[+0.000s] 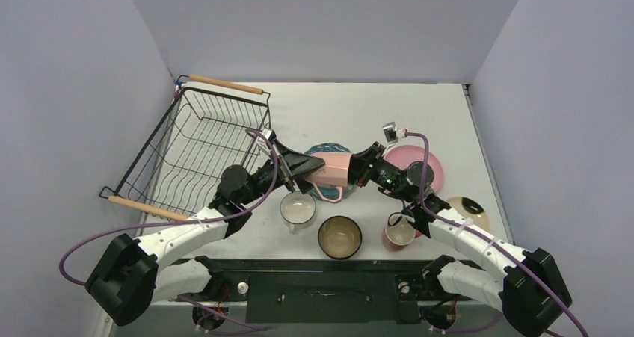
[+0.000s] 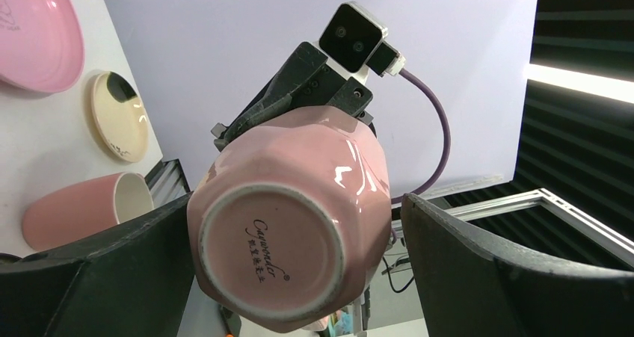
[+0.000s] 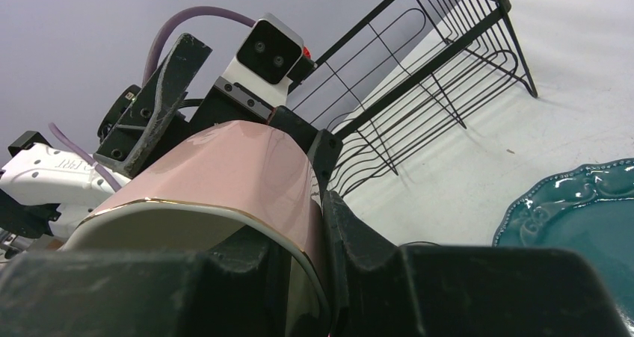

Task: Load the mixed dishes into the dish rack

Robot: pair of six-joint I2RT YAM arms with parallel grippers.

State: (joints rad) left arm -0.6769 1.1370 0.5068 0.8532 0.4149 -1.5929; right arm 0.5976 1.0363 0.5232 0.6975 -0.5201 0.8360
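Right gripper: clamped on the rim of pink mug, one finger inside, one outside. Mug was held sideways in the air over teal scalloped plate, outside dish rack.

Left gripper: spread, fingers flanking the mug's base.

Step, as judged: arm-to-arm handover. Next move called for the left closing before the right let go.

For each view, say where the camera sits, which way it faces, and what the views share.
Top external: above, behind the bases, looking down at the table; both arms show.
Left wrist: on the left arm, facing the pink mug base-on between its open fingers.
Right wrist: on the right arm, facing the dish rack; its fingers clamp the mug's rim.
Shared: all show the pink mug.
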